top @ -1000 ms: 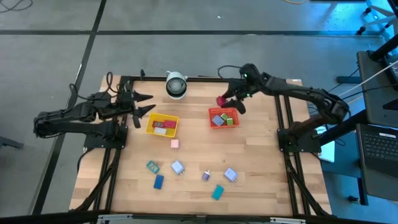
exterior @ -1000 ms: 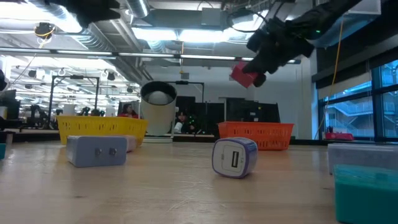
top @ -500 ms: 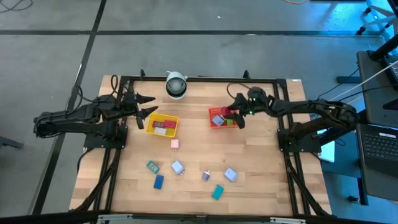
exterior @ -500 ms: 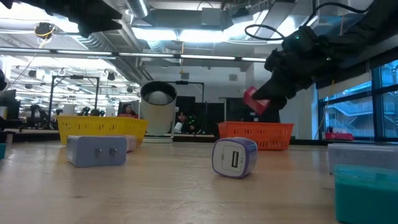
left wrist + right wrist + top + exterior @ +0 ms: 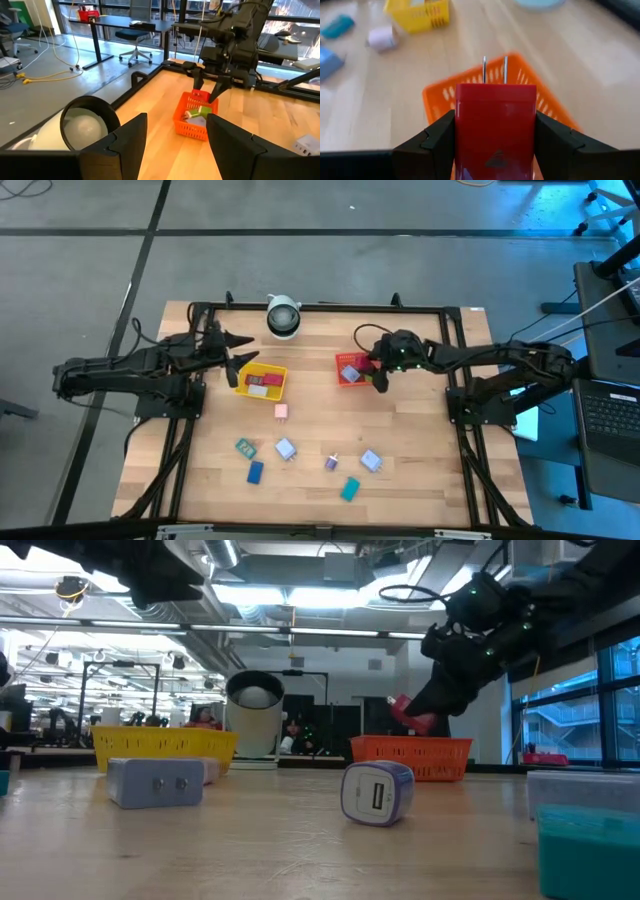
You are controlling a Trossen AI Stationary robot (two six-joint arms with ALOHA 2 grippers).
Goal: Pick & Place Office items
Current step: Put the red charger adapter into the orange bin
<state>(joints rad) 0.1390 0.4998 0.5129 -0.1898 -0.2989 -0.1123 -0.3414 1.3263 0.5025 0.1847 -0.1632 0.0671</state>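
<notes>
Pale wooden table (image 5: 400, 450) on grey floor, right gripper (image 5: 377, 368) clamping a red block (image 5: 495, 127) over the red tray (image 5: 345, 376), left gripper (image 5: 231, 356) parted and empty beside the yellow tray (image 5: 262, 380), loose office items (image 5: 285, 449) well away from the red tray, toward the table's front edge

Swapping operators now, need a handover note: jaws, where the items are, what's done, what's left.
Right gripper: jaws shut on a red plug block, low over the red tray.
Left gripper: jaws open, holding nothing, at the yellow tray.
Done: a few pieces lie in each tray.
Left: release the red plug block; then the pink piece and six more near the front, among them the teal block.
</notes>
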